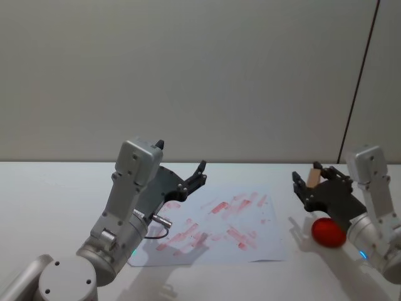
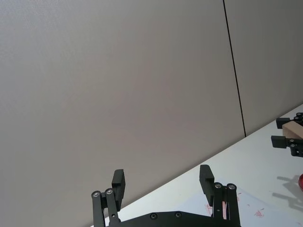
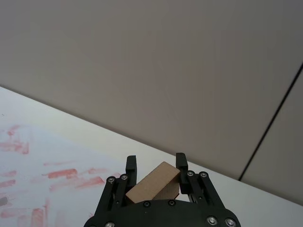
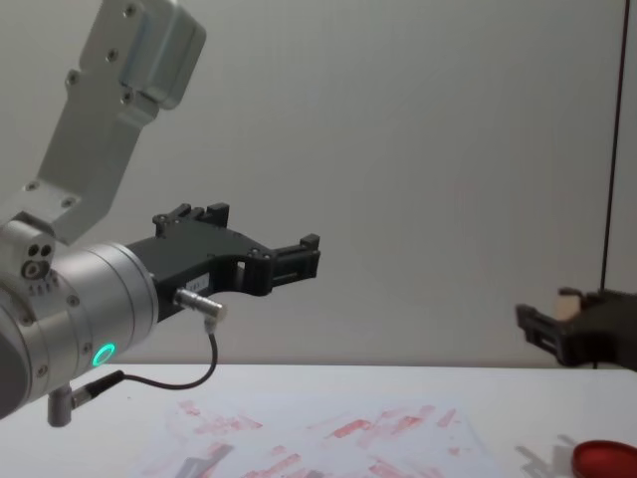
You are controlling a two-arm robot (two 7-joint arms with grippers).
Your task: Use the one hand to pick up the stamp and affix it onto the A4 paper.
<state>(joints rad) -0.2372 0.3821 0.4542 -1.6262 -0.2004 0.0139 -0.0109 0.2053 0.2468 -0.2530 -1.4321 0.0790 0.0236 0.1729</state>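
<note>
Wooden and pale tan, the stamp [image 3: 152, 185] sits clamped between the two fingers of the right end effector [image 1: 311, 177], raised clear of the white counter [image 1: 50, 188]. It hangs just past the right edge of the paper [image 1: 219, 229], near the round red ink pad [image 1: 328, 232] resting on the counter. The paper lies flat, smeared with red marks. The left end effector [image 2: 162, 176] hovers above the paper's left part, fingers spread wide, holding nothing.
</note>
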